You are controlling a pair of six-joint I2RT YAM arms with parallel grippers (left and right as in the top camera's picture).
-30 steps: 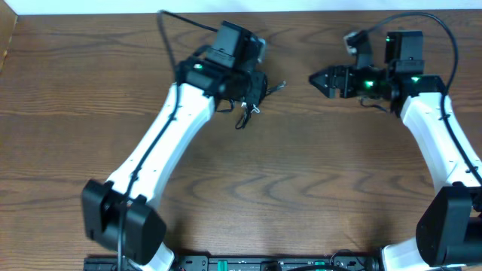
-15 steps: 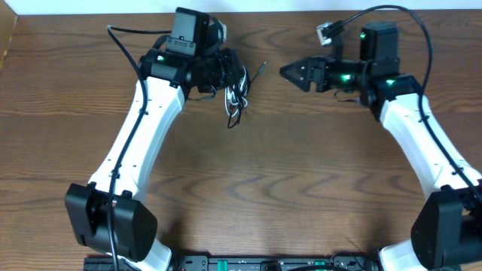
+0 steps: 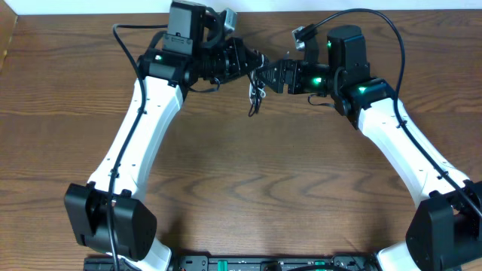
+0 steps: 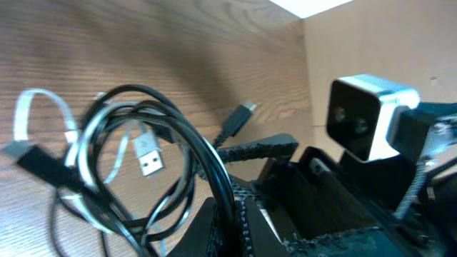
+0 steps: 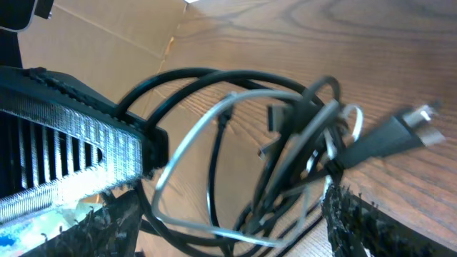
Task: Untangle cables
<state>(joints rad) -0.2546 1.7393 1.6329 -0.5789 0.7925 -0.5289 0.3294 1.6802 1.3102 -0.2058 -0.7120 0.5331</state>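
The cables [image 3: 256, 94], one black and one white, hang as a tangled coil from my left gripper [image 3: 252, 66] above the table's far middle. In the left wrist view my left gripper [image 4: 232, 218] is shut on a black strand of the coil [image 4: 121, 164]; a white USB plug [image 4: 146, 155] and a black plug [image 4: 239, 118] stick out. My right gripper [image 3: 275, 75] is open, right against the left one. In the right wrist view its jaws [image 5: 228, 203] straddle the coil [image 5: 285, 150] without closing; a black plug [image 5: 400, 132] points right.
The brown wooden table [image 3: 286, 181] lies under both arms. A cardboard wall [image 3: 7, 38] stands at the left edge. Thick black arm wires [image 3: 376, 15] loop above the right arm and behind the left arm [image 3: 128, 34].
My left gripper has lifted the cable coil higher. My right gripper has moved left to meet it, and its open jaws now surround the coil.
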